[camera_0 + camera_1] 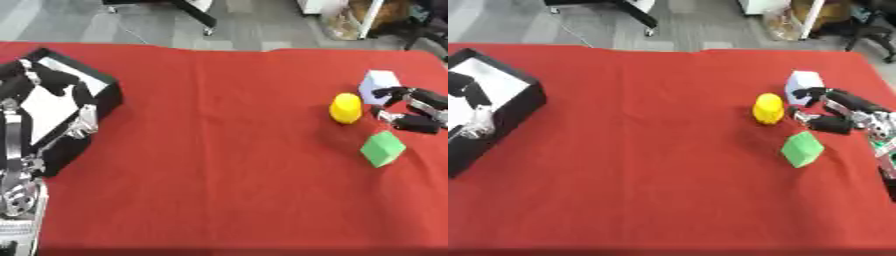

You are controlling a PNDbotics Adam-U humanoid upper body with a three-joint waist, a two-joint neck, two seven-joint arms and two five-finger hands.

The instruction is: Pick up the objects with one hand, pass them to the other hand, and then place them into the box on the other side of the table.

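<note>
Here our right hand (826,111) spreads its fingers at three o'clock of the yellow cylinder (768,108).

Red table (227,165) bears box (509,112), yellow (768,108), green (801,149), white (804,80) objects.

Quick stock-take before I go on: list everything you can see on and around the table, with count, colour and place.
Tablecloth: one, red, covers the whole table.
Box: one, black with white inside, left edge of the table.
Yellow object: one, rounded, right side, just left of the right hand.
Green cube: one, right side, nearer than the yellow object.
White block: one, pale, right side, behind the right hand's fingers.
Floor: grey, beyond the far edge, with furniture legs.
Left hand: black, over the box; its fingers cannot be read.
Right hand: black, open, reaching in from the right beside the yellow object.
</note>
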